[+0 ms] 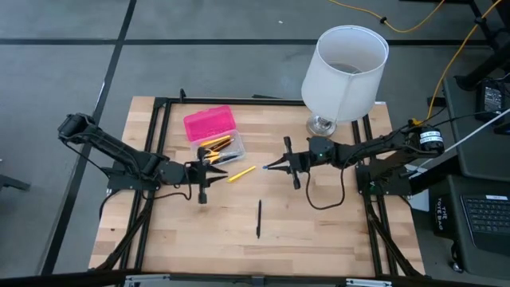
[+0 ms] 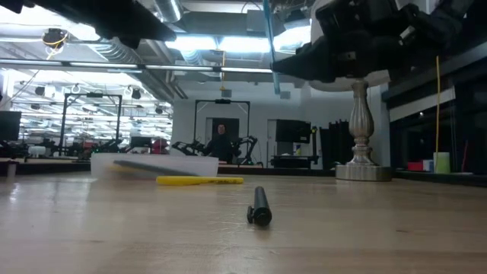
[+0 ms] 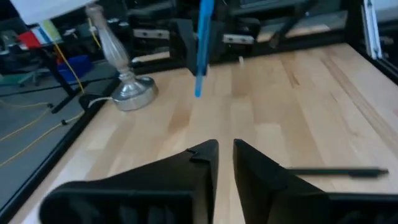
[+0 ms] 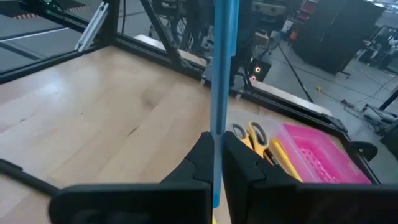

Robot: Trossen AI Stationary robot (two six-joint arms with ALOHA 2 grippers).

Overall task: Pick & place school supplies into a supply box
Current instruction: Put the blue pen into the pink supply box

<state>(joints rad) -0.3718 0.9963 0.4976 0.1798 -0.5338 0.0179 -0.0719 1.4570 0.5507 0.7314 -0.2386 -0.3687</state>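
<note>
Overhead arrangement of both arms at the wooden table (image 1: 319, 239). The right gripper (image 1: 269, 167) hovers near the table's middle, its fingers (image 4: 245, 163) pressed together on a blue pen (image 4: 222, 74) that stands upright between them and rises past their tips. From the left wrist camera the same blue pen (image 3: 203, 46) shows farther off, hanging above the boards.

The left gripper (image 1: 204, 167) sits just beside the supply box (image 1: 213, 132), at its near side; its two fingers (image 3: 198, 163) stand close together with only a narrow slit between them, and nothing is seen in that slit (whether they are fully shut cannot be told).

The supply box lies at the rear left of the table: the hot-pink lid (image 4: 320, 158) is swung back and the clear base beside it holds yellow and dark pens together with scissors (image 4: 252, 135) that have yellow-orange handles.

A yellow pen (image 1: 241, 172) rests on the boards between the two grippers, near the box. A black pen (image 1: 259, 218) lies alone toward the front of the table, well apart from the box; the table-level camera shows it end-on (image 2: 259, 207).

A white lampshade (image 1: 344, 68) on a metal base (image 2: 362, 169) stands at the rear right corner. In the room beyond the table a person (image 2: 221, 141) is visible, far off.
</note>
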